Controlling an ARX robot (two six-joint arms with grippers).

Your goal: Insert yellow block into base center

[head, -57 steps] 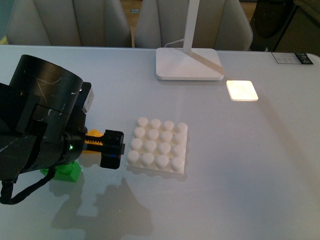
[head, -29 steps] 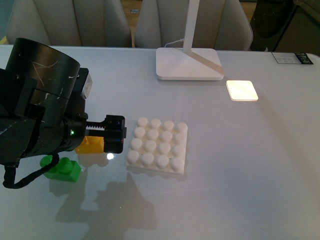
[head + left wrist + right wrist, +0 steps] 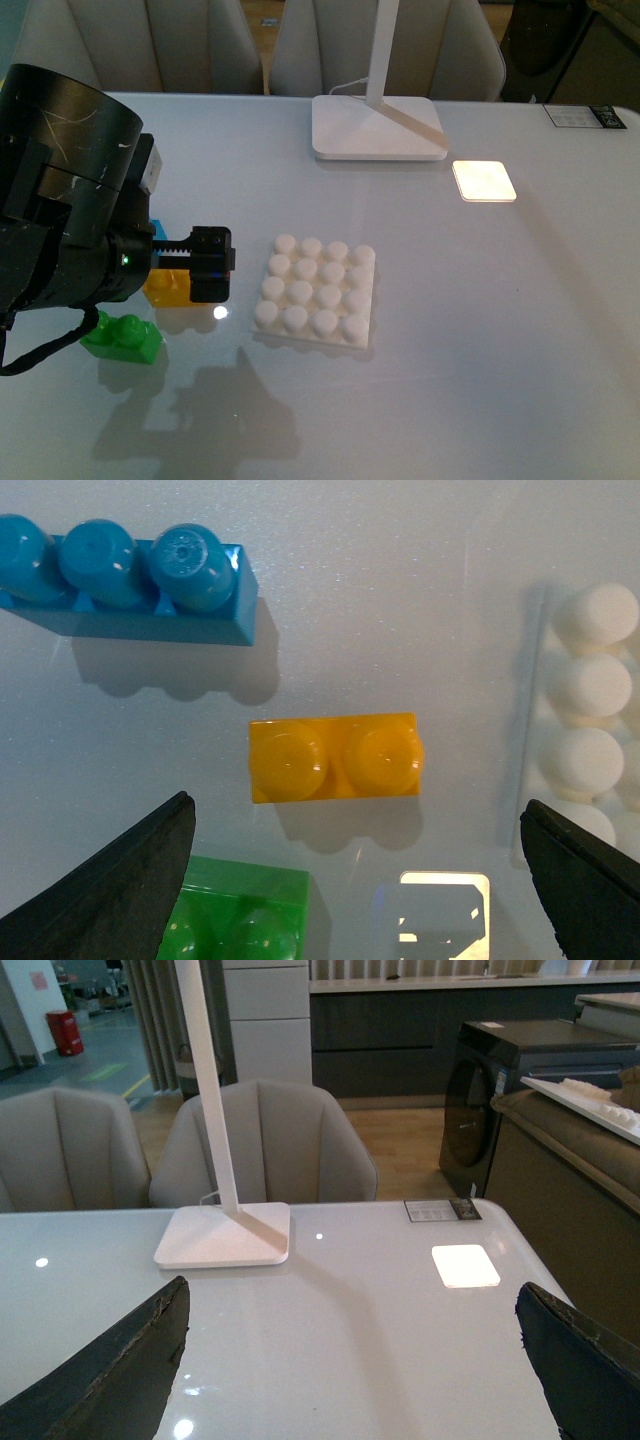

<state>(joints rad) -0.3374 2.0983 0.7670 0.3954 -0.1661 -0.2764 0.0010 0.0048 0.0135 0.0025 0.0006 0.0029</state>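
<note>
We note left gripper [image 3: 355, 815] spread wide, empty, over small glossy yellow two-stud brick [image 3: 335, 757] lying beside white square studded plate [image 3: 315, 290]. Right gripper [image 3: 352, 1295] likewise wide, empty.

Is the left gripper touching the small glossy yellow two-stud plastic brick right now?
Apart. The left wrist view shows bare table between the yellow brick and both fingers of the open left gripper.

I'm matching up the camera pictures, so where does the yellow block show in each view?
Front view: the yellow block sits left of centre, just left of the base.
Left wrist view: the yellow block mid-picture, the base at one edge.
Right wrist view: not in it.
Shared landmark: the base.
</note>
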